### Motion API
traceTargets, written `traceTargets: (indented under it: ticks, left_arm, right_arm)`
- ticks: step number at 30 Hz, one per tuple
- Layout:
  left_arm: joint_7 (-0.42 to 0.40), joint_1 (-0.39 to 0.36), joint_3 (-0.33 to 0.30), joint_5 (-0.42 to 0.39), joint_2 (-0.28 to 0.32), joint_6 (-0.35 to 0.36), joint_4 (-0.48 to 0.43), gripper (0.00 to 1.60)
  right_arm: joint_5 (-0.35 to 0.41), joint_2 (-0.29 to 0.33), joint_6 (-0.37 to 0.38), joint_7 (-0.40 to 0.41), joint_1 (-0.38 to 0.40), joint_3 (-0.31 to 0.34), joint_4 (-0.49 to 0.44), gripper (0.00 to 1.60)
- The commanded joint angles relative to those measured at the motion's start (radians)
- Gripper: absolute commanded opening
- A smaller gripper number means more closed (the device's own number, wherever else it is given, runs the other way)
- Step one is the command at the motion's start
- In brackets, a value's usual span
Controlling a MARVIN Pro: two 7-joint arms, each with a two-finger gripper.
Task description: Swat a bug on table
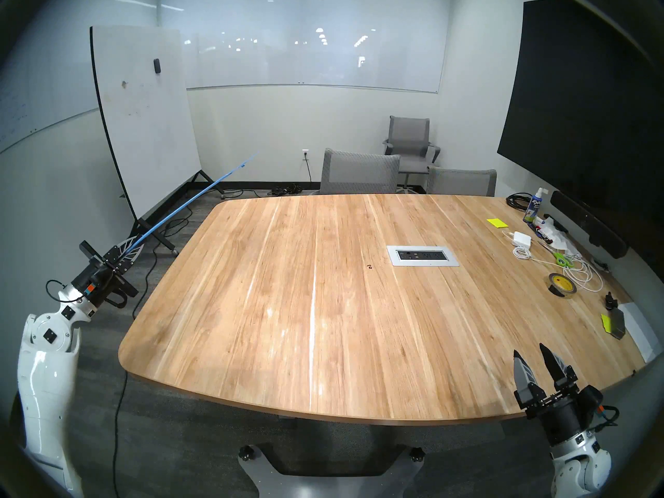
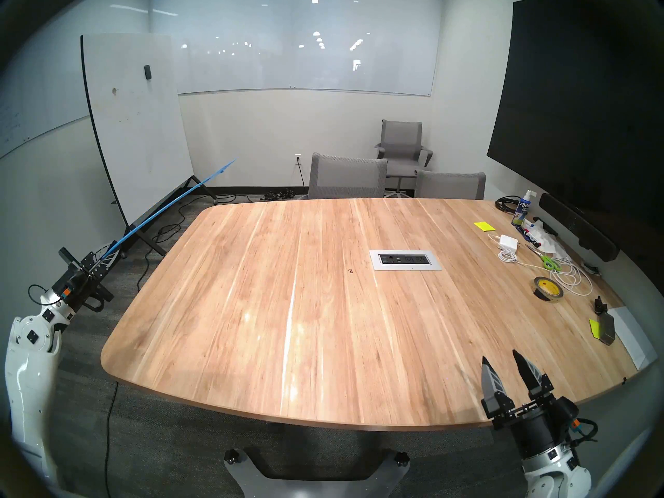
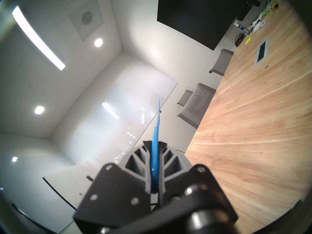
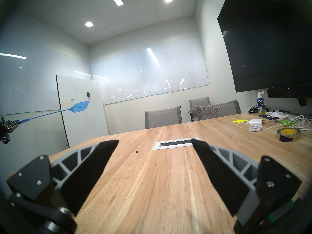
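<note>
1. Table [image 1: 287, 324]: light-brown plank top with rounded corners, filling the middle and lower right of my head view. A grey power-outlet panel [image 1: 423, 255] sat inset right of centre.

2. Bug [image 1: 369, 266]: a tiny dark speck on bare wood, just left of the outlet panel in the head view, well apart from both arms. In my right wrist view it showed at centre frame, left of the panel's near corner.

3. Left gripper [image 1: 133, 248]: at the left edge of the head view, off the table's side and over the floor. I saw its fingers pressed narrow against the handle of the blue fly swatter [image 1: 187, 208]; the left wrist view showed the blue handle pinched between both grey fingers. The swatter ran up and rightward, raised above table level, its head [image 4: 80, 107] in front of the rolling whiteboard [image 1: 143, 120].

4. Right gripper [image 1: 532, 356]: lower right of the head view, above the table's near edge, fingers spread wide, holding nothing.

5. Clutter along the right edge of the head view: tape roll [image 1: 562, 285], green-handled scissors [image 1: 562, 259], white charger with cable [image 1: 521, 239], spray bottle [image 1: 534, 206], yellow sticky notes [image 1: 497, 223].

6. Grey chairs [image 1: 359, 174] stood at the table's far side.
</note>
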Motion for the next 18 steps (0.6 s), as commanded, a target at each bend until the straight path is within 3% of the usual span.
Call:
traceTargets:
  ticks: [1,9,18]
  left_arm:
    - [0.032,0.005,-0.014,0.056,-0.022,0.005,-0.052,0.00]
    - [0.049,0.034,-0.020,0.144,-0.058,-0.001,-0.122,0.00]
    - [0.051,0.044,-0.036,0.122,-0.077,-0.006,-0.198,0.00]
  right_arm:
    - [0.000,0.001,0.000,0.001,0.001,-0.001,-0.019,1.60]
    - [-0.001,0.000,0.001,0.002,0.001,0.000,-0.019,1.60]
    - [-0.001,0.000,0.001,0.003,0.002,0.000,-0.018,1.60]
